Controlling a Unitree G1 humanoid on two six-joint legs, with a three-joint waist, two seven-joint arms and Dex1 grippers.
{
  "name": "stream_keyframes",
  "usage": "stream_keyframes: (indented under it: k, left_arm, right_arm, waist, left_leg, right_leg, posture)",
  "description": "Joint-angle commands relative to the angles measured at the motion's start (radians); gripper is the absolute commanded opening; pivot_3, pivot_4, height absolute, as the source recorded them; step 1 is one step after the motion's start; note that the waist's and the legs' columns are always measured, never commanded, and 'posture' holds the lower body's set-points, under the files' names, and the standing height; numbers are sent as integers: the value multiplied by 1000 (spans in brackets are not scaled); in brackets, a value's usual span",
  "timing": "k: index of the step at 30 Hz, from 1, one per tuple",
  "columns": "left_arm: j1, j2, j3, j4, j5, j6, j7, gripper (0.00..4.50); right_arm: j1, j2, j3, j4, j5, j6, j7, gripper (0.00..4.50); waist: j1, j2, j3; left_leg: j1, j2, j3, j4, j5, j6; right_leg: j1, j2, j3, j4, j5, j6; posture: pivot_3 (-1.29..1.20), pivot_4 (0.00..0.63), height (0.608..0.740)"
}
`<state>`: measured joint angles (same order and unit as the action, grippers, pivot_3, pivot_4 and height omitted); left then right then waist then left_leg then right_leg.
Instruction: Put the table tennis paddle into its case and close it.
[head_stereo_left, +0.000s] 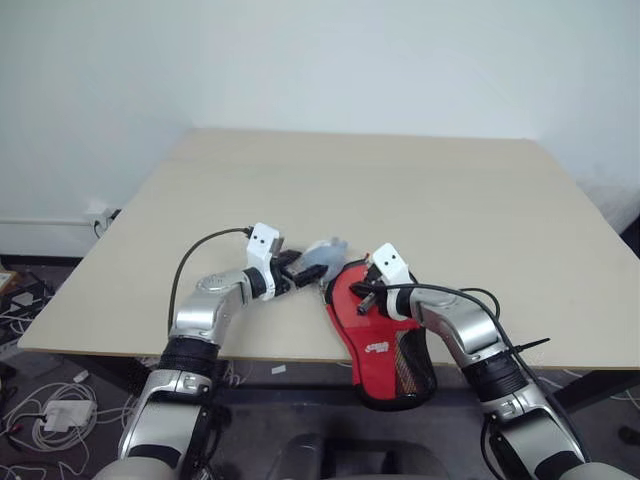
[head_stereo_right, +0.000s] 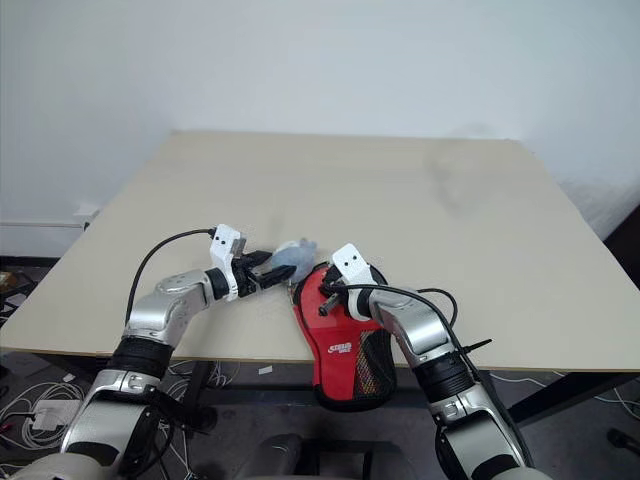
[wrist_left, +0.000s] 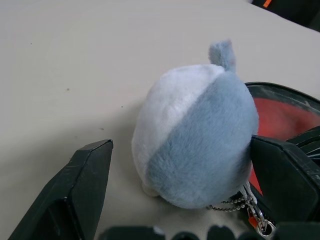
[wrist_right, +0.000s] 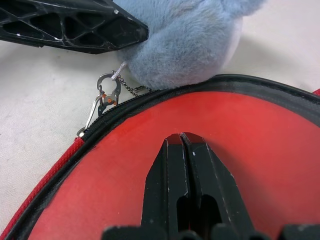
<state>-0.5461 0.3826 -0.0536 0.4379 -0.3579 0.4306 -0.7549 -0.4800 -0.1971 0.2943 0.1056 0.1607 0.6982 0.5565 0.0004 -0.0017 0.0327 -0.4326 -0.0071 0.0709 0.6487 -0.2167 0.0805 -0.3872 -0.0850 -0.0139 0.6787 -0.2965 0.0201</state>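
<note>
A red paddle case (head_stereo_left: 380, 345) lies at the near edge of a pale wooden bench (head_stereo_left: 400, 190), its narrow end hanging over the edge. Inside the case's black zip rim a smooth red surface shows, which looks like the face of the table tennis paddle (wrist_right: 210, 125), so the paddle seems to be in the case already. How much of the zip is still undone cannot be told.

The right hand (wrist_right: 182, 140) has its two black fingers pressed together, empty, tips resting on or just above that red surface. The left hand (wrist_left: 175, 165) is spread wide around a small grey-and-white plush toy (wrist_left: 195, 145) that sits on the bench touching the case's rim. One finger (wrist_left: 280, 180) touches the toy's side; the other stands apart from it.

A thin ball chain links the toy to the metal zip pull (wrist_right: 102, 100), so the toy probably serves as the handle for zipping. Closing the case looks like the work left.

Loose cables (head_stereo_left: 50, 410) lie on the floor to the robot's left.
</note>
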Motion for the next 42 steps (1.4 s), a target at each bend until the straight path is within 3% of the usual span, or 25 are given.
stream_keyframes:
  k: [1,11,20,31,42]
  left_arm:
    - [-37,-11,24,-14,-8,-5,-31,3271]
    - [-30,-15,24,-16,-8,10,-82,50]
    - [-82,-10,38,46,25,-25,-54,21]
    - [-240,-5,40,171,116,-212,-39,21]
    - [-192,-31,-21,96,154,-209,-139,21]
  right_arm:
    - [10,-2,-15,-30,0,23,-10,0]
    - [28,-7,-24,-69,6,62,-16,0]
    - [35,-17,-12,-73,-3,93,-15,0]
    - [55,-21,1,-88,-5,110,-13,0]
    - [65,-19,14,-108,-4,131,-14,0]
  waist:
    - [0,0,0]
    - [0,0,0]
    - [0,0,0]
    - [1,-1,0]
    - [0,-1,0]
  left_leg:
    - [0,0,0,0,0,0]
    - [0,0,0,1,0,0]
    - [0,0,-1,1,0,1]
    - [0,0,-1,3,0,1]
    - [0,0,-1,4,-1,3]
  right_leg:
    - [0,0,0,0,0,0]
    - [0,0,0,0,0,0]
    - [1,0,0,0,0,0]
    - [1,0,-1,2,0,0]
    - [1,0,0,2,0,0]
  posture:
    - [0,0,707]
    - [0,0,707]
    - [0,0,707]
    - [0,0,707]
    - [0,0,707]
